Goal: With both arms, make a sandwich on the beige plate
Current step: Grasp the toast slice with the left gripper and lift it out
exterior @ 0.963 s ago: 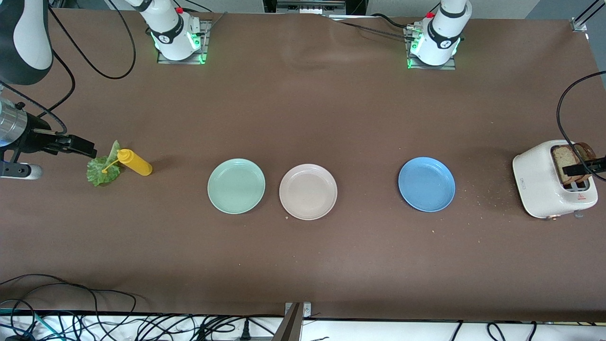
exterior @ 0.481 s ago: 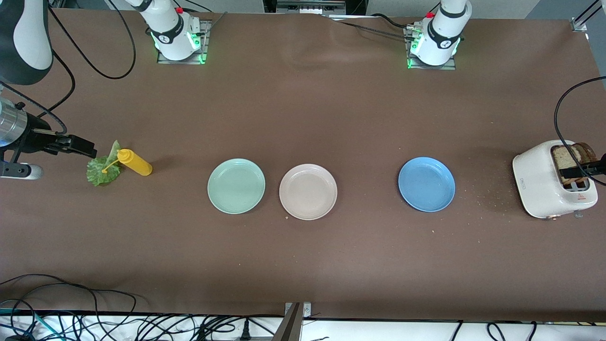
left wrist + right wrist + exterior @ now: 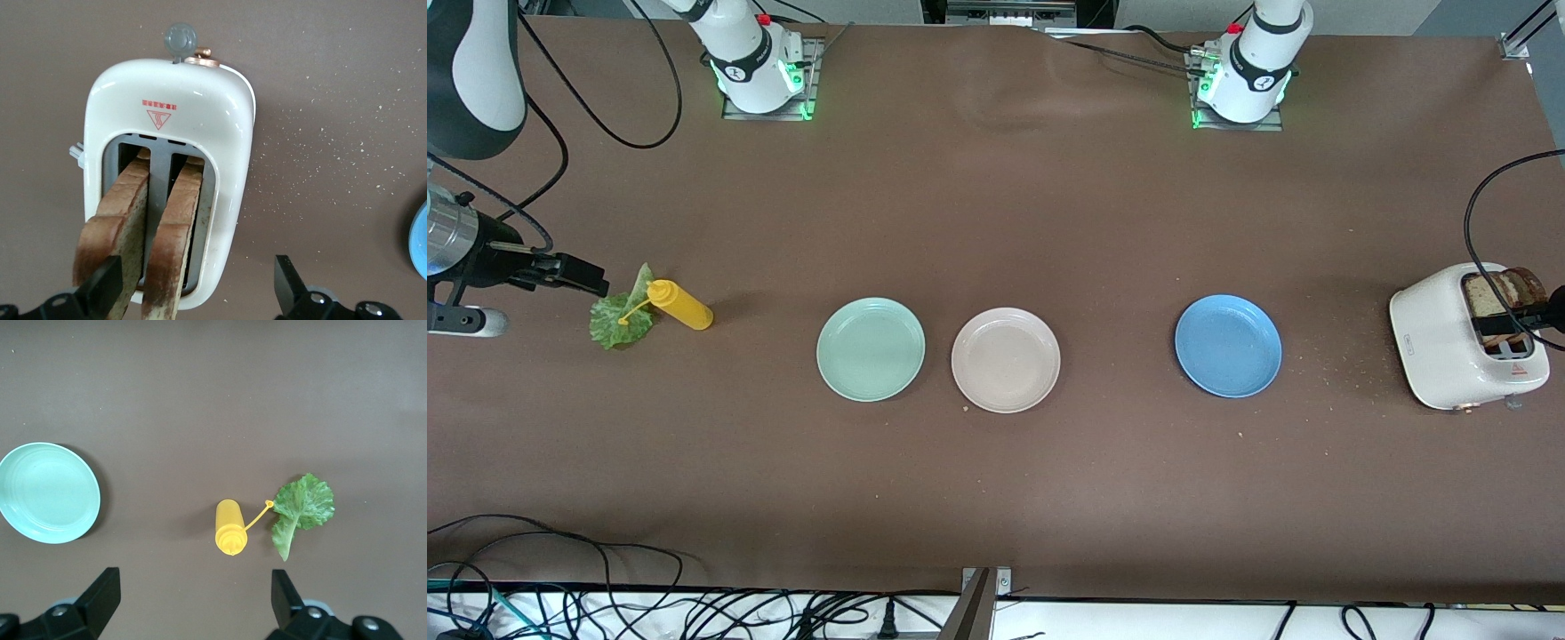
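The brown table (image 3: 996,498) carries three plates (image 3: 1006,360), toaster (image 3: 1440,342), mustard bottle (image 3: 682,305), lettuce (image 3: 618,318).

- The toaster (image 3: 170,127) looks glossy white plastic.
- The table cover (image 3: 996,222) is matt brown.
- The beige plate (image 3: 1006,360) is smooth, matt.
- The bread slices (image 3: 143,233) look rough.

A red warning triangle under red lettering (too small to read) marks the toaster (image 3: 170,133).

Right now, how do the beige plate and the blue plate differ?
The beige plate is pale pinkish-beige; the blue plate is a stronger blue. The beige plate sits close beside the mint-green plate mid-table; the blue plate stands alone, toward the left arm's end, nearer the toaster. Both are small, round, rimmed and bare.
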`<state>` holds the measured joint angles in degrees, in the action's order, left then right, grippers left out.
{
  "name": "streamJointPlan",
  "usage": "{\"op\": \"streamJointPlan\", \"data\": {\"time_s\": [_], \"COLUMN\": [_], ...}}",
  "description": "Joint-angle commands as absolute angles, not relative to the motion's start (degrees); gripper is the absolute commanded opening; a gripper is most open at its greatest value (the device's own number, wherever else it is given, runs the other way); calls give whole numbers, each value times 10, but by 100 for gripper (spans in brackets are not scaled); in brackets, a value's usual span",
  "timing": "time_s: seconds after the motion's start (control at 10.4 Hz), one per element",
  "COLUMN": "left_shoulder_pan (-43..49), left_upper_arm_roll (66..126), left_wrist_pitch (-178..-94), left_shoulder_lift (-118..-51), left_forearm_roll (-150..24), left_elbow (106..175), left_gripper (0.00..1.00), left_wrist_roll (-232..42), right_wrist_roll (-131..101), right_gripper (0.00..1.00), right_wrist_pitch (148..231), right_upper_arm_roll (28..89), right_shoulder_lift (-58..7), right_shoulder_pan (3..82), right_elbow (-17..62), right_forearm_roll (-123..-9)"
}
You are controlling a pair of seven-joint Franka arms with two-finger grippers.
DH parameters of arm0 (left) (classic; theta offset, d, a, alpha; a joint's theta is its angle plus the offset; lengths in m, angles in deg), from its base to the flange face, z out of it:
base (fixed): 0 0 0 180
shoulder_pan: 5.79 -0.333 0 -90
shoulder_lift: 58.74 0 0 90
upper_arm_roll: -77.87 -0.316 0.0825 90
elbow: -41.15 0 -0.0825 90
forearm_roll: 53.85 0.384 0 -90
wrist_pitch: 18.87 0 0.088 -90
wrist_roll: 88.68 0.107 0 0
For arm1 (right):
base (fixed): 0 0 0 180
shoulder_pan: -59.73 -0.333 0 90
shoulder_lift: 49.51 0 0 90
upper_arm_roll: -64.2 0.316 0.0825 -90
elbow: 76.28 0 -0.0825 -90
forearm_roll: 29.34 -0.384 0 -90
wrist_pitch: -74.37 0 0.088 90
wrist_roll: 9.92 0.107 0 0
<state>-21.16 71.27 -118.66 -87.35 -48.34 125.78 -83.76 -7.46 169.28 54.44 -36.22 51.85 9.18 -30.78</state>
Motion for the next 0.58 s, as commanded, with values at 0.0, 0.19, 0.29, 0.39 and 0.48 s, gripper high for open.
{"op": "streamJointPlan", "data": {"time_s": [0.0, 0.19, 0.29, 0.39, 0.48], "left_shoulder_pan": [-217, -218, -222, -226, -228], "left_upper_arm_roll": [716, 716, 716, 716, 716], "left_wrist_pitch": [-1199, -1199, -1199, -1203, -1204], "left_shoulder_lift": [-868, -869, -869, -869, -870], "left_forearm_roll": [-496, -497, -498, -502, -502], "left_elbow": [1269, 1272, 1275, 1278, 1285], "left_gripper": [100, 95, 83, 73, 69], "left_wrist_roll": [-837, -837, -837, -834, -831], "right_wrist_roll": [-68, -68, -68, -68, -68], "right_gripper": [100, 100, 100, 100, 100], "right_wrist_pitch": [1688, 1688, 1688, 1688, 1688], "right_upper_arm_roll": [544, 544, 544, 544, 544], "right_shoulder_lift": [-359, -359, -359, -359, -359], "right_shoulder_pan": [517, 517, 518, 518, 518], "right_elbow": [83, 83, 84, 83, 84], "right_forearm_roll": [-316, -316, -316, -316, -316]}}
